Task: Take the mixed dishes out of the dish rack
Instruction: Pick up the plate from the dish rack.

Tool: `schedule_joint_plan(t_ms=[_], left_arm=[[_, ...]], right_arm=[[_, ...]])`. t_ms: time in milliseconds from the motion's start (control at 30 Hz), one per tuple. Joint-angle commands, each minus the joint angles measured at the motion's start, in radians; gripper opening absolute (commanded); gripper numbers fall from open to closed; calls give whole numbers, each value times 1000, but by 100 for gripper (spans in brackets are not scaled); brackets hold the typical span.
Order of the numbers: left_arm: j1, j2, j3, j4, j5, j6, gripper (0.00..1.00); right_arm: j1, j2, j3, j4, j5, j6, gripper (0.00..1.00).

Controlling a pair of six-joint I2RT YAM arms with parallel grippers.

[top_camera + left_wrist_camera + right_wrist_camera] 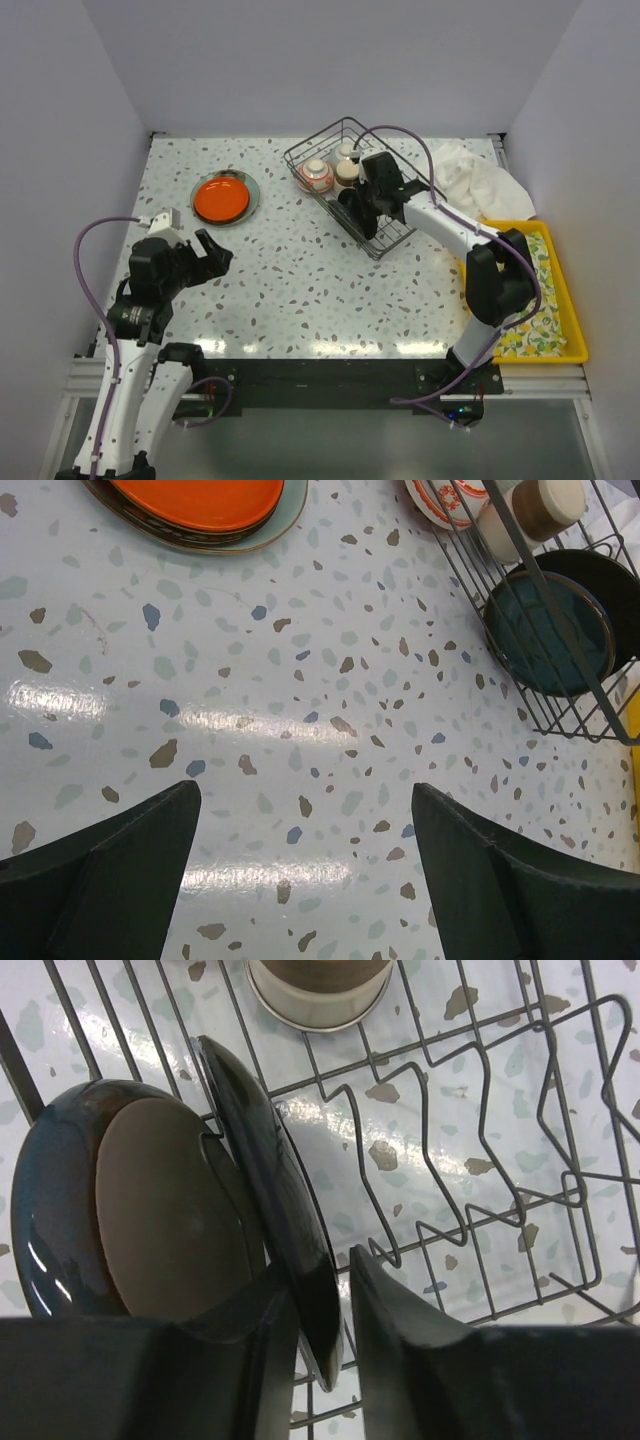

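Teal plate [548, 630] and rack [378, 243] wires crowd black plate [270, 1160]; right gripper [318, 1265] flanks its rim, grip unclear; left gripper [305, 850] gapes.

Fixed above and behind the arm bases, the overhead camera looks down on the whole speckled table [300, 290]. The left wrist camera hangs low over the table, tilted forward, catching the orange-red plate [200, 505] and dish rack [560, 695] along its top edge; both also show overhead. The right wrist camera looks down into the rack at very close range, sharing its standing plates [130, 1210] with the left wrist view.
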Motion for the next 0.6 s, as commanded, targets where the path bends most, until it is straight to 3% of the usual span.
schedule_joint_plan(t_ms=[0,33,167,567], left_arm=[[-7,9,-8,10,-3,-6,91],[-7,10,-8,12,-2,-7,91],[-9,26,-8,25,6,-3,91],[-31,75,12,82,44,19,91]], right_arm=[[27,9,59,1,60,-27,20],[33,9,62,-8,71,-32,13],[74,-16,75,-25,160,-61,1],[120,-160,76,-70,301,-145,0]])
